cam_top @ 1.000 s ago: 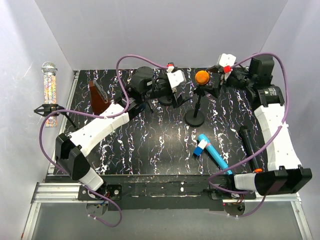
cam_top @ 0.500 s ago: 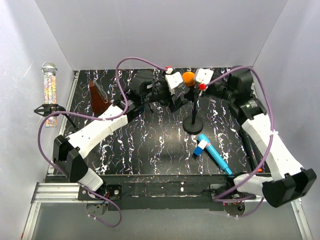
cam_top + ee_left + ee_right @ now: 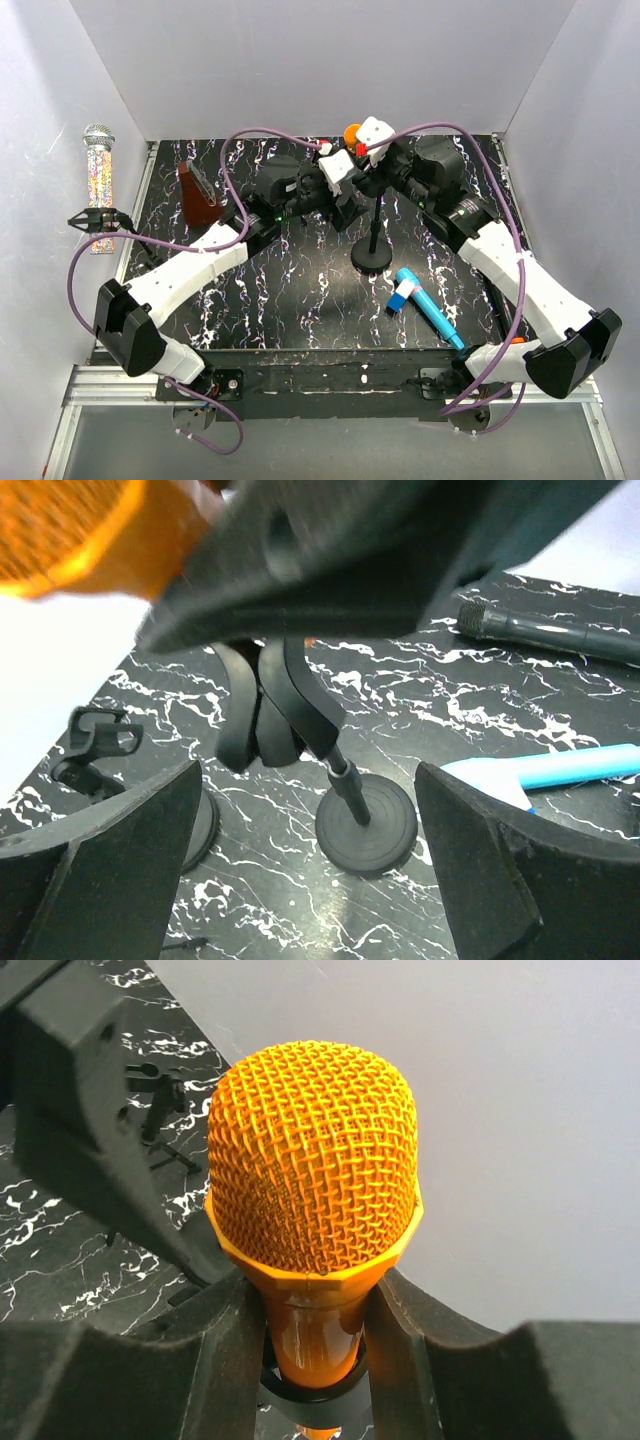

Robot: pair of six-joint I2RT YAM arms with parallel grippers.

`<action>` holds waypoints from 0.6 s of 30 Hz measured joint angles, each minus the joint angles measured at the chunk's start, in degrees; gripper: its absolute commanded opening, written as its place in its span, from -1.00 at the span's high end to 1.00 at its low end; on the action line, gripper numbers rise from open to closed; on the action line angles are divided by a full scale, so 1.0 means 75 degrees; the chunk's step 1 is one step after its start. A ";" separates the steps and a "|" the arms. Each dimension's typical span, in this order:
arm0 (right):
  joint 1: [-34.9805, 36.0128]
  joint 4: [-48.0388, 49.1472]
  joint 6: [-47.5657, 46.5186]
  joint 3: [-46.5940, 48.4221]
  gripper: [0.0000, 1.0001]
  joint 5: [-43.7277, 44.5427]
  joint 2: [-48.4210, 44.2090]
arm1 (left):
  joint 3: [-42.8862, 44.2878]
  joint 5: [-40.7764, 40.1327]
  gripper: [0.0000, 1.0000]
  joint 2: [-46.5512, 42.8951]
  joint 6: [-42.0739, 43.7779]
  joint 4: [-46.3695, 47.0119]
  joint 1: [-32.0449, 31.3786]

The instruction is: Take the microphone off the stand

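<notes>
My right fingers [image 3: 225, 1360] clench the orange microphone [image 3: 312, 1160] at its neck to pull it free, while my left fingers [image 3: 110, 870], open, reach for the stand [image 3: 365, 828] to steady it.

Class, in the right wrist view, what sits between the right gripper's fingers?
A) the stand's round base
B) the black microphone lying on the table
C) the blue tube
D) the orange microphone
D: the orange microphone stands with its neck clamped on both sides by the right gripper.
</notes>
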 measured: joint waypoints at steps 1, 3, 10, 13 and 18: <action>-0.0003 -0.0041 0.0090 0.0052 0.97 0.0119 0.0026 | -0.0096 -0.0058 -0.71 0.0000 -0.0026 0.0079 -0.0006; -0.0003 -0.0108 0.0251 0.0108 0.97 0.0294 0.0044 | -0.0242 -0.0175 -0.69 0.0006 -0.0117 0.0230 -0.0035; -0.0006 -0.0382 0.0589 0.0245 0.97 0.0455 0.0044 | -0.0347 -0.0691 -0.84 0.0122 -0.0455 0.1102 -0.0044; -0.0017 -0.0469 0.0679 0.0300 0.97 0.0487 0.0044 | -0.0344 -0.0685 -0.78 0.0204 -0.0539 0.1329 -0.0041; -0.0032 -0.0484 0.0810 0.0312 0.97 0.0542 0.0044 | -0.0344 -0.0458 -0.63 0.0458 -0.0653 0.1463 -0.0041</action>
